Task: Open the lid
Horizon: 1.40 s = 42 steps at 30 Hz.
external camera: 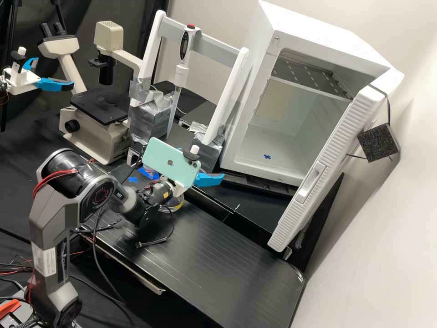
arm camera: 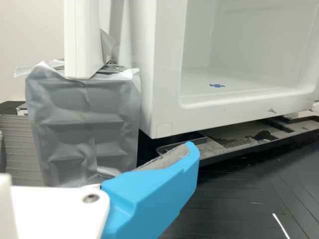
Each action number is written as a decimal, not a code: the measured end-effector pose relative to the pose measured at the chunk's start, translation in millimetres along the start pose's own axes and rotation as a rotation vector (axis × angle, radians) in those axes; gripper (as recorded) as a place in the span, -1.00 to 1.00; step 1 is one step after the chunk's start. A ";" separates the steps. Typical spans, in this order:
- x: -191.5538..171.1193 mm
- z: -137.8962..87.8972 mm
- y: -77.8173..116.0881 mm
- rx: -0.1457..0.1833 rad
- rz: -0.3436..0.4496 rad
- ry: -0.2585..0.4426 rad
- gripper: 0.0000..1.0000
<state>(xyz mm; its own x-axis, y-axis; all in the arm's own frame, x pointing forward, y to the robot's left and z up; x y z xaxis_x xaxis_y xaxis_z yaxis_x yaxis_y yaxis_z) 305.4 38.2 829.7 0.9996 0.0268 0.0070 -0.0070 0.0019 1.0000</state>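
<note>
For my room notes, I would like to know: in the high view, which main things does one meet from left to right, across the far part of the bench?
Microscope → pipette → open white box.

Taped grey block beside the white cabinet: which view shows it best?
The wrist view: the taped grey block faces the camera up close, its creased front plain. The high view shows it smaller, partly behind the mint-green phone.

Wrapped tape (arm camera: 82, 124) — creased, softly glossy
</note>
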 end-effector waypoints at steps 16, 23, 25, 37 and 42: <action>-26.3 7.3 4.2 0.001 0.018 0.011 1.00; -80.5 15.6 17.6 0.027 0.114 0.079 1.00; -95.0 16.4 19.0 0.023 0.127 0.087 1.00; -144.7 10.6 11.4 -0.042 0.108 0.152 1.00; -143.3 11.5 8.9 -0.040 0.088 0.153 1.00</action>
<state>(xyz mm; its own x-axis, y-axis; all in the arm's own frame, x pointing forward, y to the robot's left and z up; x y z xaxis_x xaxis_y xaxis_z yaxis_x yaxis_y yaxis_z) 162.4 22.8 837.6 0.9794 0.1800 0.0911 -0.0986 0.0327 0.9946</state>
